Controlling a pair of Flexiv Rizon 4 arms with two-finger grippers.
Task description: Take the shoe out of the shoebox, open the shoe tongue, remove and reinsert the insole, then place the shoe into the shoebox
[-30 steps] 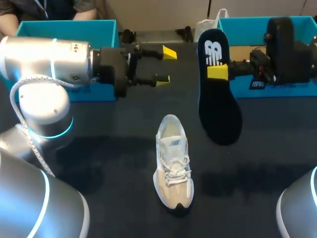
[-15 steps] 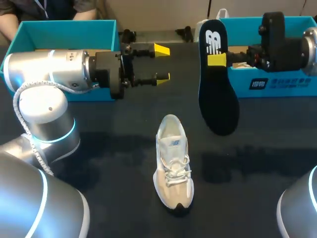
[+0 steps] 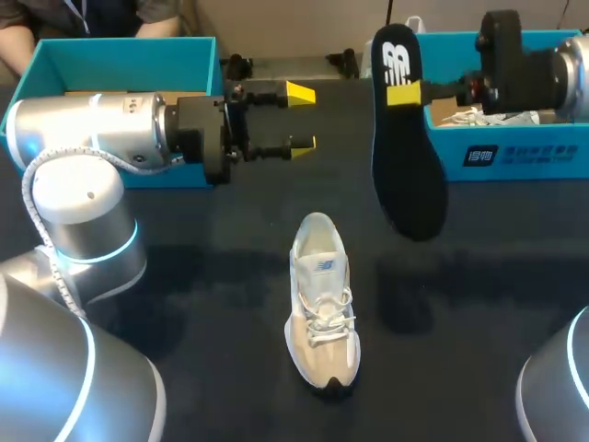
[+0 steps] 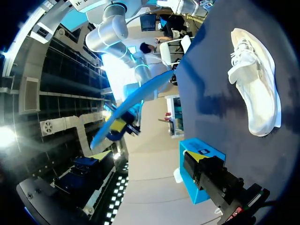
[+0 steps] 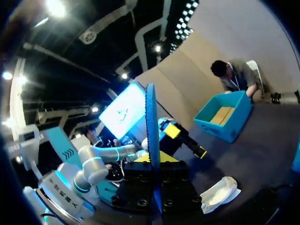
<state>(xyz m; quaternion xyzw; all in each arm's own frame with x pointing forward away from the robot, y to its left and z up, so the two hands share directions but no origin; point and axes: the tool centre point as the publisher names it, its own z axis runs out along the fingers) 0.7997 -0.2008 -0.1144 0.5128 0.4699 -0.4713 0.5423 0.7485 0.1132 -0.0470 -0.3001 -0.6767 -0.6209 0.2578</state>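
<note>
The left arm [image 3: 92, 124] comes in from the left. Its silver forearm lies level above the worktop [image 3: 212, 276] and points toward the middle, with a blue-lit ring on the joint beneath it. Its black wrist carries the left pincer [image 3: 300, 118], whose two yellow-tipped fingers stand apart with nothing between them. The right arm [image 3: 566, 78] comes in from the far right, also level and raised. Beyond its black wrist, the right pincer [image 3: 403, 94] points toward the left arm's side. Its fingers clamp the insole [image 3: 407, 175] from both sides near its upper end.
</note>
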